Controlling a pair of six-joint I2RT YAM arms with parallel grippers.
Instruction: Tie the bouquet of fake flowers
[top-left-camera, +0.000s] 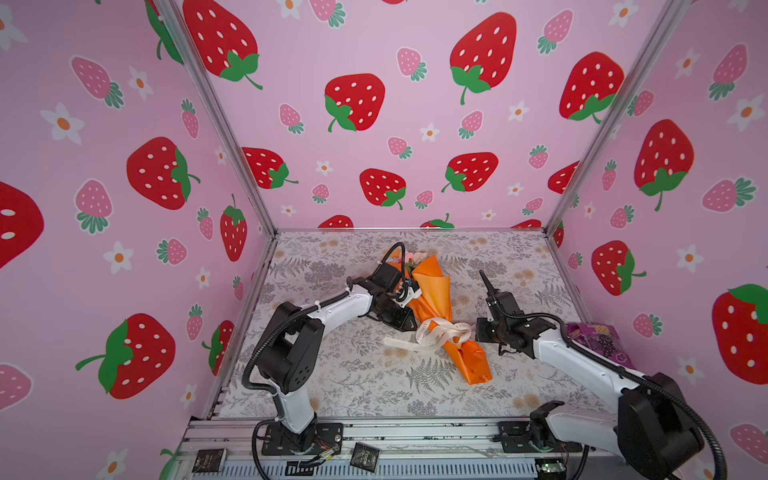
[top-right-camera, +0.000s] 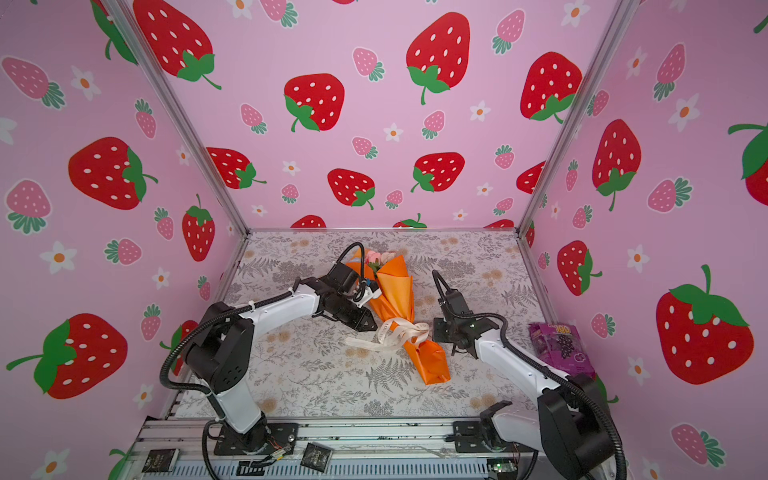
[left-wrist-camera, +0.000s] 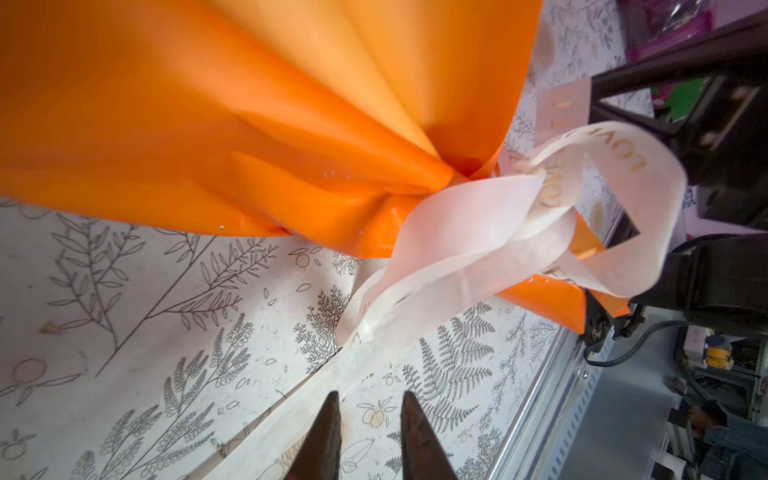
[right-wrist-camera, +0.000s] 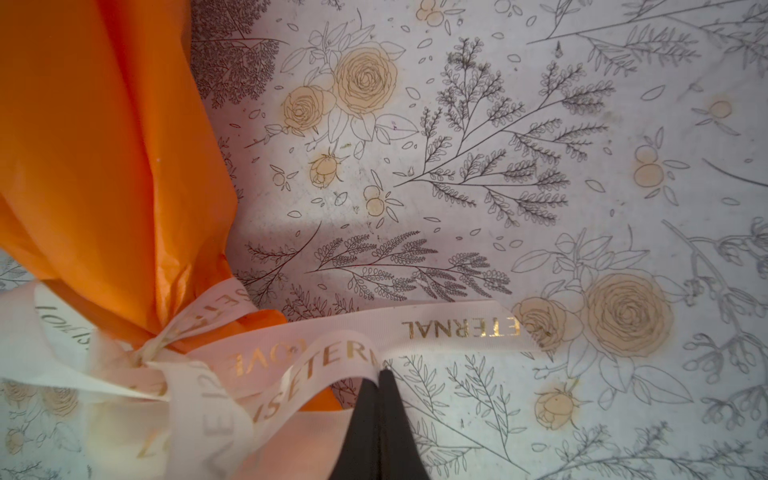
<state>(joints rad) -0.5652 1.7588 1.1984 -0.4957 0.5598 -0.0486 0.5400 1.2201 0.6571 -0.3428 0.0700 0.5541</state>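
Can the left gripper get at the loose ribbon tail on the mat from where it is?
Probably yes: the left gripper is open, the ribbon tail lies on the mat right before it, and nothing sits between.

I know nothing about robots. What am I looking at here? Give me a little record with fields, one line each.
bouquet: bouquet of fake flowers in orange paper, lying on the floral-print table
ribbon: cream ribbon with gold lettering, knotted round the wrap's narrow part, with loops and a loose tail
left arm: left gripper open, over the ribbon tail, holding nothing
right arm: right gripper shut on a ribbon loop
aside: purple packet beside the right arm, untouched
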